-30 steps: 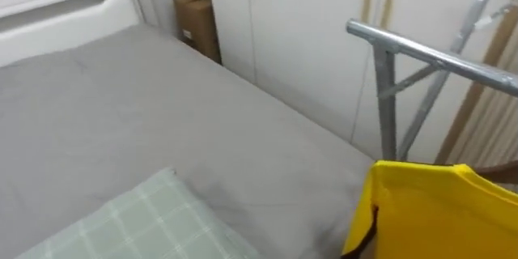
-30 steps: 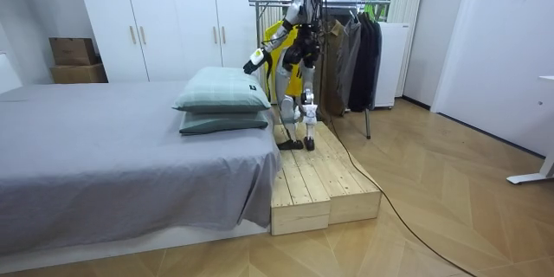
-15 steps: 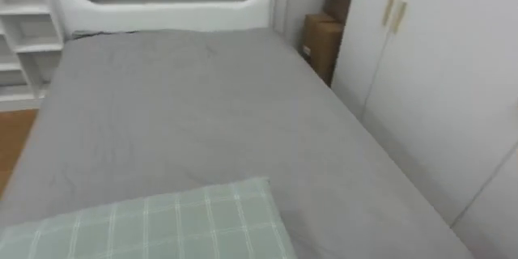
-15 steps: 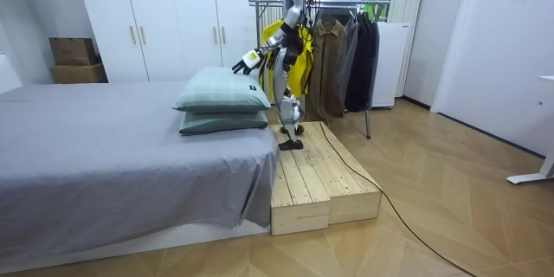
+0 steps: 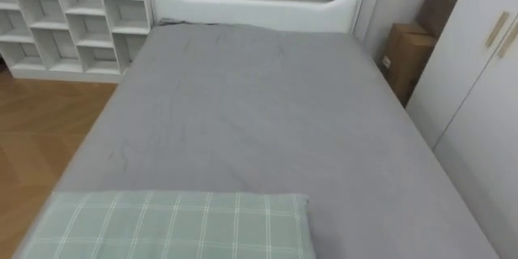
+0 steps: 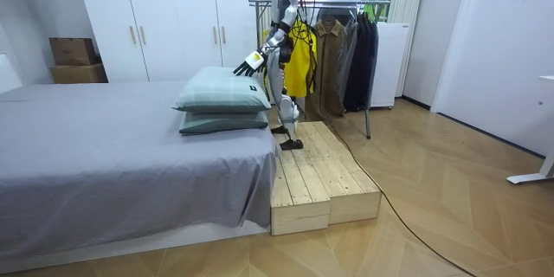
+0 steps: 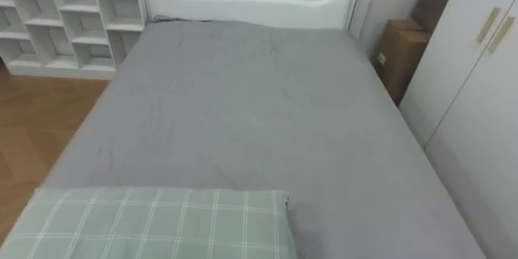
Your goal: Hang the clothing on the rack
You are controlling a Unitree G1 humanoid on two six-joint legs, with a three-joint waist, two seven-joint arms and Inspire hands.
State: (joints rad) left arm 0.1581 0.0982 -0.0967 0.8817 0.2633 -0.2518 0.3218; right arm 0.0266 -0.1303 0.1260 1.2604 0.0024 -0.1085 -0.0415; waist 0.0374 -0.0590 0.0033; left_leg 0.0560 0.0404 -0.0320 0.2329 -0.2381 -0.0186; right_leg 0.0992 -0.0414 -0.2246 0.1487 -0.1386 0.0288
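A yellow garment hangs from the metal clothes rack in the room view, right behind me. I stand on the wooden platform at the bed's end, facing the bed. My left hand is stretched out over the green checked pillow and holds nothing that I can make out. In the eye views I look down the grey bed, with the pillow at the bottom edge.
Brown and dark coats hang on the rack beside the yellow garment. White wardrobes and cardboard boxes flank the bed on my right. White shelves and wood floor lie on my left. A second pillow lies under the first.
The eye view has swung left, from the rack and yellow garment to the bed. In the room view I have turned from the rack toward the bed; the garment stays hanging.
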